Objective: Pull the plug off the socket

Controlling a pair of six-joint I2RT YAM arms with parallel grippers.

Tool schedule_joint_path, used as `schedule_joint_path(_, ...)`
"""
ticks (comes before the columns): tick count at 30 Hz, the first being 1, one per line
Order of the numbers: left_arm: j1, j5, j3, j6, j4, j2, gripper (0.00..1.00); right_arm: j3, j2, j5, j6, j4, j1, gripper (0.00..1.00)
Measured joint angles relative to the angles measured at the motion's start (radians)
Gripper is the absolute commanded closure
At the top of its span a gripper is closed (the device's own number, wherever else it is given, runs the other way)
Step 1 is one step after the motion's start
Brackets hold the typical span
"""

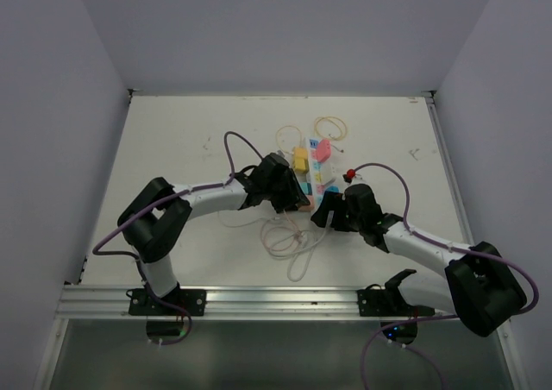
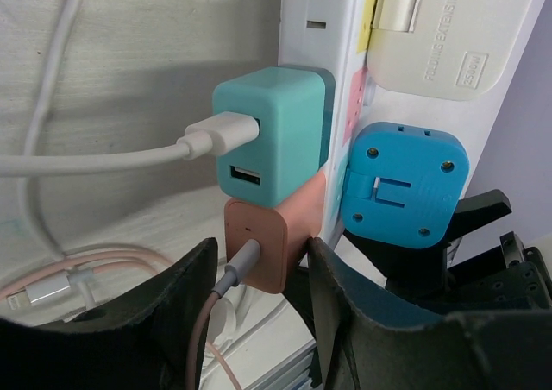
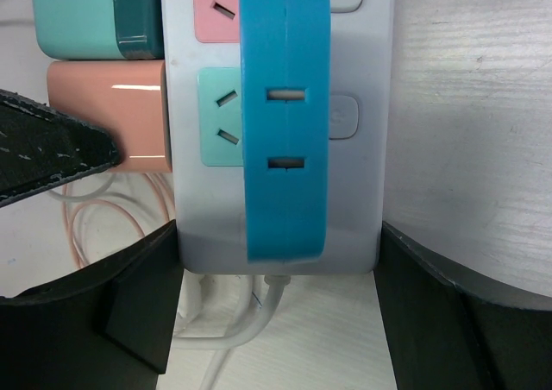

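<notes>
Both claws work at the near end of the power strip (image 1: 312, 172), which lies in the middle of the tabletop (image 1: 190, 140).
The left claw (image 2: 261, 254) flanks the salmon plug (image 2: 256, 235) seated in the strip's side, though I cannot tell if it grips. The right claw (image 3: 278, 235) clamps the strip's end between its fingers.

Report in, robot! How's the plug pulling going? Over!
Left jaws flank peach rectangular plastic plug, grip unconfirmed. Right jaws clamp long white plastic power strip. Plug's pinkish cable runs between left jaws.
</notes>
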Motion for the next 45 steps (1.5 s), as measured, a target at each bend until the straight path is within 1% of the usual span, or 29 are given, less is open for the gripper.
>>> schedule_joint_path(2, -0.001, 0.001, 0.0, -0.011, 0.006, 0.006, 0.54, 0.0, 0.0, 0.0, 0.0, 0.0, 0.0, 1.0)
schedule_joint_path(3, -0.002, 0.001, 0.0, -0.014, 0.011, 0.006, 0.58, 0.0, 0.001, 0.0, 0.0, 0.0, 0.0, 1.0)
schedule_joint_path(5, -0.004, 0.0, 0.0, -0.016, 0.018, 0.006, 0.61, 0.0, 0.001, 0.0, 0.0, 0.001, 0.0, 1.0)
schedule_joint_path(6, -0.004, 0.001, 0.0, -0.017, 0.02, 0.006, 0.67, 0.0, 0.001, 0.0, 0.0, 0.001, 0.0, 1.0)
schedule_joint_path(8, -0.004, 0.0, 0.0, -0.018, 0.021, 0.006, 0.71, 0.0, 0.003, 0.001, 0.002, 0.002, -0.001, 1.0)
schedule_joint_path(9, -0.003, 0.0, 0.0, -0.02, 0.022, 0.006, 0.77, 0.0, 0.003, 0.001, 0.002, 0.003, -0.001, 1.0)
schedule_joint_path(11, -0.003, 0.0, 0.0, -0.023, 0.023, 0.006, 0.84, 0.0, 0.005, 0.001, 0.003, 0.005, -0.001, 1.0)
schedule_joint_path(12, -0.004, 0.0, -0.001, -0.025, 0.025, 0.006, 0.89, 0.0, 0.005, 0.002, 0.005, 0.005, -0.001, 1.0)
schedule_joint_path(14, -0.003, 0.001, -0.011, -0.034, 0.039, 0.006, 0.94, 0.0, 0.005, 0.002, 0.005, 0.006, -0.001, 1.0)
schedule_joint_path(15, -0.003, 0.001, -0.019, -0.039, 0.051, 0.004, 1.0, 0.0, 0.005, 0.003, 0.005, 0.006, -0.001, 1.0)
schedule_joint_path(23, -0.001, 0.0, -0.147, -0.128, 0.223, -0.033, 1.0, -0.005, 0.003, -0.004, 0.005, 0.012, -0.014, 1.0)
schedule_joint_path(26, 0.003, 0.0, -0.183, -0.16, 0.261, -0.052, 1.0, -0.008, 0.003, -0.019, 0.005, 0.021, -0.015, 1.0)
schedule_joint_path(34, 0.025, 0.01, -0.238, -0.189, 0.277, -0.108, 1.0, -0.013, 0.006, -0.061, 0.021, 0.037, -0.016, 1.0)
schedule_joint_path(45, 0.049, 0.019, -0.341, -0.228, 0.308, -0.189, 1.0, -0.015, 0.006, -0.043, 0.057, 0.039, -0.034, 1.0)
